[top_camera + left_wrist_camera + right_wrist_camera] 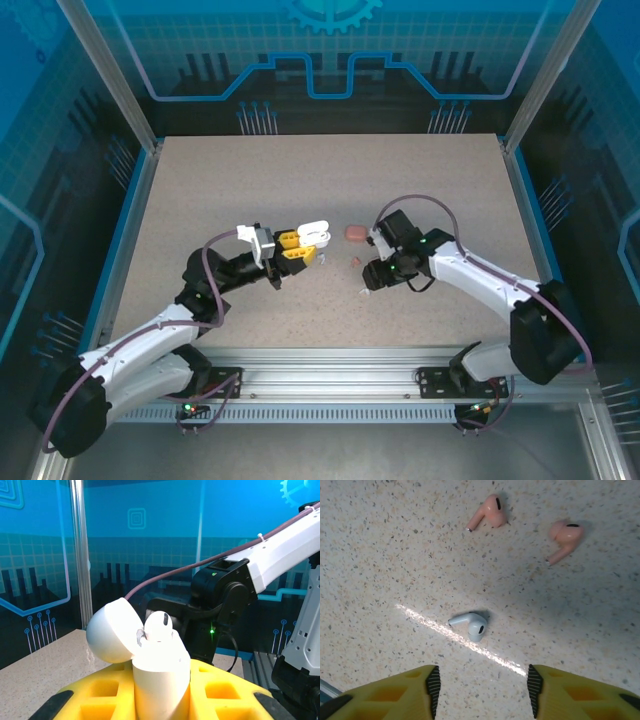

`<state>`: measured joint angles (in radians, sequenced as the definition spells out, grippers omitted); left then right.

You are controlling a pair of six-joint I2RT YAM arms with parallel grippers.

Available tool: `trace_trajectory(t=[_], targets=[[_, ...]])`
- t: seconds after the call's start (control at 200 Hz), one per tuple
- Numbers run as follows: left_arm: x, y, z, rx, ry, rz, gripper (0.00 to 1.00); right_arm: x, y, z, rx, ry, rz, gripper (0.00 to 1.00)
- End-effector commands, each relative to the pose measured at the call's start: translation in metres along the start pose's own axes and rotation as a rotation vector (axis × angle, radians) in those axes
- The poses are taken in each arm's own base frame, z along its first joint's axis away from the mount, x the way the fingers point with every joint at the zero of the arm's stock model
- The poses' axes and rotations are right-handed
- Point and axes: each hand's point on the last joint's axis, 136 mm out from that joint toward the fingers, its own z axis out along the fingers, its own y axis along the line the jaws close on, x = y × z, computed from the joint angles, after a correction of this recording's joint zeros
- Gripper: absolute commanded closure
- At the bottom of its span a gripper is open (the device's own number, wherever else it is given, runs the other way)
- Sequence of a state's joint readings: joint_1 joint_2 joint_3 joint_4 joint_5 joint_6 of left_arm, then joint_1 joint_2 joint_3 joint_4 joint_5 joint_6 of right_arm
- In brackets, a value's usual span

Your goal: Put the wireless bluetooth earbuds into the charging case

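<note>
My left gripper (161,685) is shut on a white charging case (161,672), held upright above the table with its lid (111,632) swung open to the left. One white earbud (158,625) sits in the case with its head sticking out. In the top view the case (316,235) is just left of centre. My right gripper (481,690) hangs open, pointing down at the table. A white earbud (471,624) lies on its side just beyond the fingertips. Two salmon-pink earbuds (489,512) (565,537) lie farther off.
A salmon-pink case (353,233) rests on the speckled tabletop (330,170) between the two grippers. The right arm (235,587) stands close behind the held case. Blue rails edge the table left and right.
</note>
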<state>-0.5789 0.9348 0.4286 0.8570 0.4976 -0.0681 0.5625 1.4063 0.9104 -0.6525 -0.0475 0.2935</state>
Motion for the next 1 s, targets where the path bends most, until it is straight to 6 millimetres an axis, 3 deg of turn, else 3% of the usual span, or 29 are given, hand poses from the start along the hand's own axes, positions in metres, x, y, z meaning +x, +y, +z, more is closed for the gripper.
trace_trajectory(t=[0.0, 0.39, 0.996], targets=[[-0.006, -0.001, -0.002, -0.009, -0.019, 0.04, 1.0, 0.0, 0.005, 0.013, -0.054, 0.025, 0.028, 0.54], [-0.004, -0.001, -0.001, -0.005, -0.013, 0.035, 1.0, 0.008, 0.003, 0.049, -0.064, 0.109, 0.057, 0.59], [-0.001, -0.001, -0.002, -0.006, -0.007, 0.024, 1.0, 0.015, 0.004, 0.066, -0.082, 0.168, 0.074, 0.7]])
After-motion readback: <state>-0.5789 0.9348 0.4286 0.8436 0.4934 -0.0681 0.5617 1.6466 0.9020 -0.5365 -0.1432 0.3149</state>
